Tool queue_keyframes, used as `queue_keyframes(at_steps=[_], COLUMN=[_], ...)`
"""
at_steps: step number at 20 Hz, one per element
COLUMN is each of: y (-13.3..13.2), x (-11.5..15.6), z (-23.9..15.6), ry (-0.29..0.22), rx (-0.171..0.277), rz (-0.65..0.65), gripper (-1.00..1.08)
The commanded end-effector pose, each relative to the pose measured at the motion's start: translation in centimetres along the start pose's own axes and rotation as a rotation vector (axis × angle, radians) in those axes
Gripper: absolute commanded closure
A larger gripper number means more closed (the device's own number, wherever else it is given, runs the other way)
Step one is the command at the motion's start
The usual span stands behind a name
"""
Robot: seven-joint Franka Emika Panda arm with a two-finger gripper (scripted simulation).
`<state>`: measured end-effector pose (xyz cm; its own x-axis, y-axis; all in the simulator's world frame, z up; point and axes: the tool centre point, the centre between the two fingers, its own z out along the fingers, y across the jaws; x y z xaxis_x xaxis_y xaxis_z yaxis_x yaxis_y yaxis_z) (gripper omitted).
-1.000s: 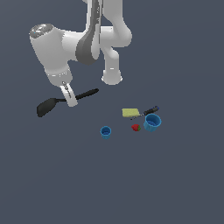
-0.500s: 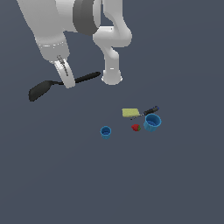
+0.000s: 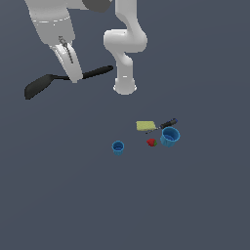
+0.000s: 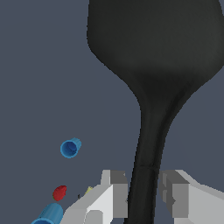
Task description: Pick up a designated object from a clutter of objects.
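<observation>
Since our end effector (image 3: 74, 78) pinches the black spatula (image 3: 46, 84) aloft in the frame's upper left, well apart from the blue cups (image 3: 170, 136), we judge the pick essentially done.

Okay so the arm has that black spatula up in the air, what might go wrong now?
The pincer grips the black spatula on its thin handle, with the broad head hanging far out to one side, so it might rotate or slip out. If it falls, it could scatter the small blue cup or the strawberry.
</observation>
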<state>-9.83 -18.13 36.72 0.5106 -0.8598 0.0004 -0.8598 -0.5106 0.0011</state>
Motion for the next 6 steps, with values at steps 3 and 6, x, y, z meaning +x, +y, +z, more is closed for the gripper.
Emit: queue_keyframes(at_steps=[3,6], y=[-0.17,-0.22], x=[-0.12,-0.11], z=[-1.25,-1.43], ry=[0.000,0.000], rx=[0.001,0.001], rz=[-0.001,-0.001], gripper=[1.08,1.08])
